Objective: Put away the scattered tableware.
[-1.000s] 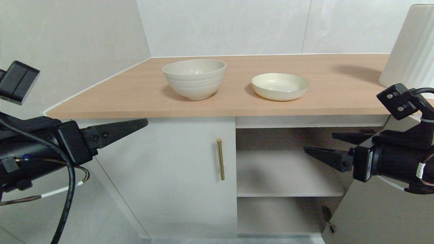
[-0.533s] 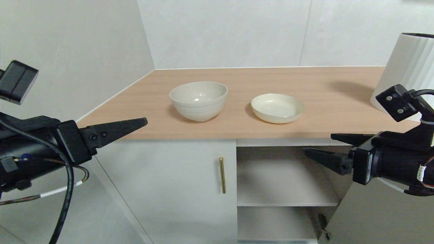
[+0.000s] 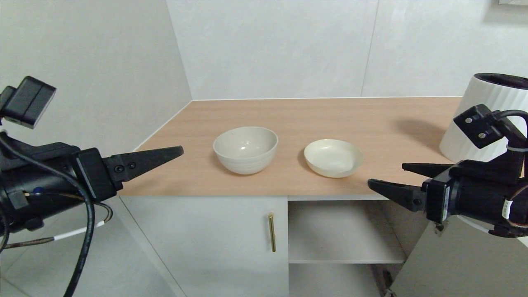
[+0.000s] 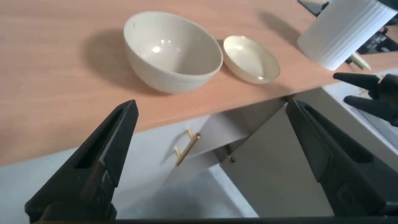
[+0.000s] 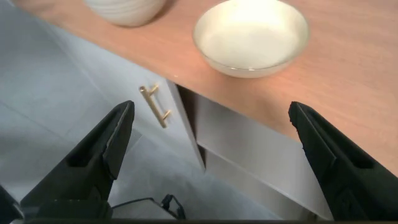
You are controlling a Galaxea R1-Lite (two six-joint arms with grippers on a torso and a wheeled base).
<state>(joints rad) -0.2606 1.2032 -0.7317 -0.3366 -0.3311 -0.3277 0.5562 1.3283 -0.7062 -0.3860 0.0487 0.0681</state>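
Two pieces of tableware stand on the wooden counter (image 3: 313,117): a deep cream bowl (image 3: 246,149) with a ribbed wall, and to its right a shallow cream dish (image 3: 333,157). Both are upright and empty. My left gripper (image 3: 179,151) hangs open in front of the counter's left corner, well left of the bowl (image 4: 174,53); nothing is between its fingers (image 4: 99,162). On the right, off the counter's front edge, my right gripper (image 3: 387,175) is open and empty, and the dish (image 5: 250,36) lies just beyond it.
Under the counter, the left cabinet door is closed and has a brass handle (image 3: 271,232). The right compartment is open and shows a bare shelf (image 3: 342,243); its door (image 3: 453,264) swings out below my right arm. A tall white ribbed container (image 3: 491,119) stands at the counter's right end.
The whole head view has shifted: the camera has risen, so counter and cabinet sit lower in the picture. Both grippers now appear against the counter edge instead of the cabinet front. Bowl and dish kept their places.
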